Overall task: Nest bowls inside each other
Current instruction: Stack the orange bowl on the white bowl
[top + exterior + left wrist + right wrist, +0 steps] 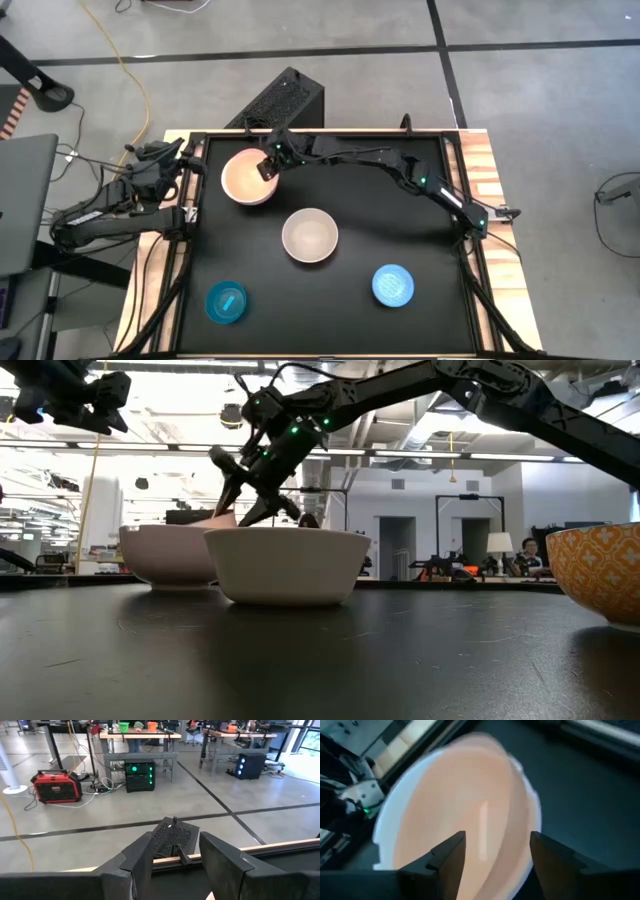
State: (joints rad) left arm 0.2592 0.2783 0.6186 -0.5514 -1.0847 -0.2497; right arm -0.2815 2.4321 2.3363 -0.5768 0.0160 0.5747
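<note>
High view: your right gripper (268, 165) hangs over the far-right rim of the pink bowl (244, 182), far left on the black table (420, 250); that bowl sits inside a white bowl (384, 820), whose rim shows around it in the right wrist view.
Right claw: fingers (451, 855) stand well apart with nothing between them; the pink bowl lies free below.
Left gripper (175, 865): parked off the table's far-left edge, jaws partly apart, holding nothing.
Other bowls: cream-beige bowl (309, 235) upright mid-table; teal-blue bowl (226, 302) near left and light blue bowl (392, 285) near right both stand rim-up, well apart from each other.
Step in hand: judging by the open claw, you are letting go of the nested pair.
How to do it well: lift straight up so a fingertip does not snag the rim and tip the pink bowl out.
Next pick: the cream-beige bowl looks the easiest; pinch its rim, one finger inside.
Watch for: the two blue bowls are upright and need no flipping first.
</note>
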